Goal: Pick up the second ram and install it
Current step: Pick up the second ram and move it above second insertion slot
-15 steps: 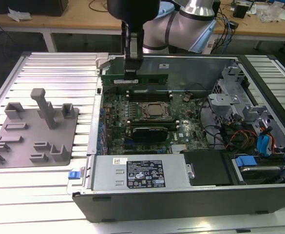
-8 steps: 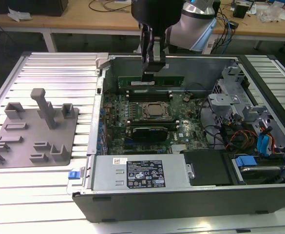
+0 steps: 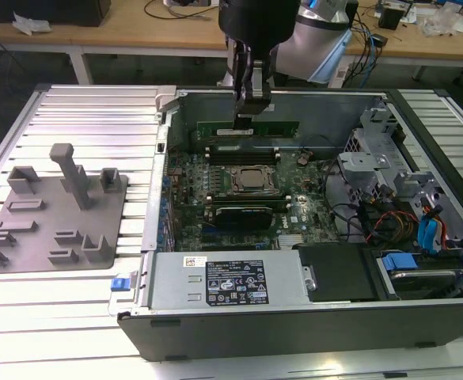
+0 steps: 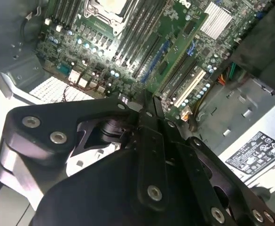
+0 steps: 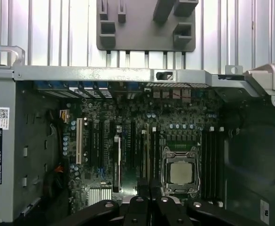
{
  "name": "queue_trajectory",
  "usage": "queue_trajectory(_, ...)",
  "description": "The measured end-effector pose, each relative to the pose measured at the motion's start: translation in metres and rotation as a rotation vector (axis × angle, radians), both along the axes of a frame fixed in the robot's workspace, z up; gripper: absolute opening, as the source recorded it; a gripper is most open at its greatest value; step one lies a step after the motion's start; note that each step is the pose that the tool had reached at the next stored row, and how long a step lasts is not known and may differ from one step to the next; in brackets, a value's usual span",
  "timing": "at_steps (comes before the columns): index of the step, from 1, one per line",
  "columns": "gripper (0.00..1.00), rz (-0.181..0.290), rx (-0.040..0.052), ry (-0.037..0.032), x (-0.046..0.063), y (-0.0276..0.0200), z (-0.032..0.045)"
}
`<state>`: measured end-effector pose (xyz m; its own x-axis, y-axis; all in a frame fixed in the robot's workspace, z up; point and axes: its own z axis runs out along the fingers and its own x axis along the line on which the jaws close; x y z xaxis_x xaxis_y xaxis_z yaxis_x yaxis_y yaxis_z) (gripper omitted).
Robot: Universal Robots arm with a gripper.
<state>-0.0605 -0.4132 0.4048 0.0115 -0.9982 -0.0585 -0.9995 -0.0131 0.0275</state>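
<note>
In the exterior view the second ram (image 3: 275,127), a long green stick, stands on edge over the black memory slots (image 3: 251,150) at the far side of the motherboard, level with them. My gripper (image 3: 244,120) comes straight down onto the stick's left half and is shut on it. I cannot tell whether the stick's lower edge sits in a slot or just above one. In the first wrist view the gripper (image 5: 149,187) hangs over the slots (image 5: 144,150) beside the processor (image 5: 180,172). The second wrist view has the black gripper body (image 4: 146,155) in front of the board.
The open computer case (image 3: 148,237) holds the processor (image 3: 252,180), a black-topped card (image 3: 247,215), a power supply (image 3: 231,281) and cables and drive bays (image 3: 405,214) at the exterior view's right. The grey fixture (image 3: 57,214) lies on the slatted table to the left.
</note>
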Motion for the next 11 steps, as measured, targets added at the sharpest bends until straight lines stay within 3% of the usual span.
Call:
queue_trajectory(4, 0.09, 0.0, -0.0001, 0.0032, 0.003, 0.008, -0.0074)
queue_trajectory(6, 0.09, 0.0, 0.0, 0.005, 0.005, 0.0152, -0.0126)
queue_trajectory(11, 0.09, 0.0, 0.0, 0.0068, 0.008, 0.0221, -0.0191)
